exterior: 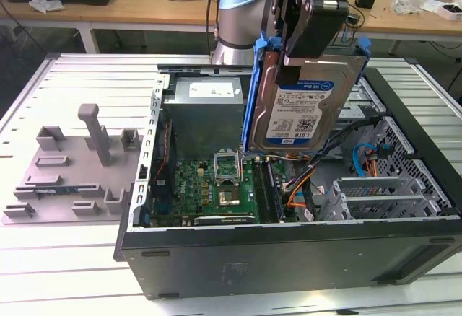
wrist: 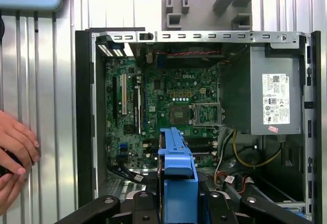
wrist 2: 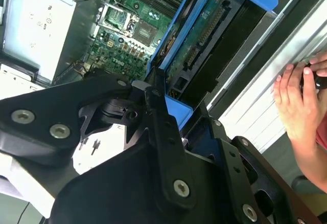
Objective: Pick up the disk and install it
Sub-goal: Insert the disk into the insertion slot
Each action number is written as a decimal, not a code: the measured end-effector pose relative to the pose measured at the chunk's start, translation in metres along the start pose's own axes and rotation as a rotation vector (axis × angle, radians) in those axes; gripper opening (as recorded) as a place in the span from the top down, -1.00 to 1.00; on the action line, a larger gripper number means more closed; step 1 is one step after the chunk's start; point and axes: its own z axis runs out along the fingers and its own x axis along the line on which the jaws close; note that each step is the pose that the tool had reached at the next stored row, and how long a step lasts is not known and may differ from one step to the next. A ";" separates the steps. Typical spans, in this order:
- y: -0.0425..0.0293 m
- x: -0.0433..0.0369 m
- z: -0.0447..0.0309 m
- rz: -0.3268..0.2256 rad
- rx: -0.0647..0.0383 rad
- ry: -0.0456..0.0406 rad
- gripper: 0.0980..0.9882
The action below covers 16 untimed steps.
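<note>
The black claw [exterior: 309, 60] hangs down from the grey-and-blue robot arm [exterior: 242, 13], pinching the top edge of the flat silver metal disk [exterior: 310, 114] in its bright blue plastic bracket. The disk is held upright in the air over the green motherboard [exterior: 216, 186] of the open black computer case [exterior: 289, 262]. The arm's upper part is cut off. The case lies on a white slatted metal surface [exterior: 79, 78] beside a grey plastic fixture with posts [exterior: 79, 172]. A person's hand [wrist: 15, 150] is near the case, and wooden desks [exterior: 144, 2] stand behind.
</note>
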 end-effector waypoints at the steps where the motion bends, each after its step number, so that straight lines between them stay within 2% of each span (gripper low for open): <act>1: -0.0001 0.0026 0.0002 0.000 0.000 -0.0013 0.40; 3: -0.0003 0.0155 0.0009 0.000 0.000 -0.0205 0.40; 5: -0.0008 0.0185 0.0013 0.000 0.000 -0.0251 0.40; 7: -0.0055 0.0212 0.0016 0.000 -0.001 -0.0268 0.40; 11: -0.0254 0.0266 0.0014 -0.001 -0.001 -0.0268 0.40; 13: -0.0312 0.0273 0.0014 0.000 -0.001 -0.0269 0.40; 16: -0.0502 0.0314 0.0009 0.000 -0.001 -0.0269 0.40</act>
